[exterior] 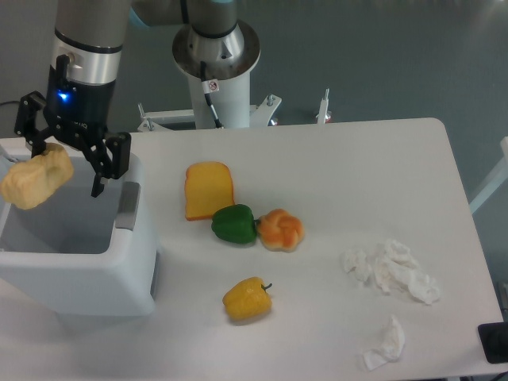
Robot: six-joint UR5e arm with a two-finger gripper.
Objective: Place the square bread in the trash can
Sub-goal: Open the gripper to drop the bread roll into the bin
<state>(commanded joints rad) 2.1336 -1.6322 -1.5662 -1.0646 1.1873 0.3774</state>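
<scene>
The square bread (36,178), a pale beige lumpy chunk, hangs over the left side of the trash can (79,278), a big white bin at the table's left edge. My gripper (69,168) is above the bin's opening and open, its jaws spread wide. The bread touches the finger at the picture's left and stands apart from the other one. I cannot tell whether it clings to that finger or rests on the bin's left rim.
A flat orange toast slice (209,189), a green pepper (234,224), a knotted bun (281,229) and a yellow pepper (248,299) lie mid-table. Crumpled tissues (393,274) lie at the right. The robot's base (215,55) stands behind.
</scene>
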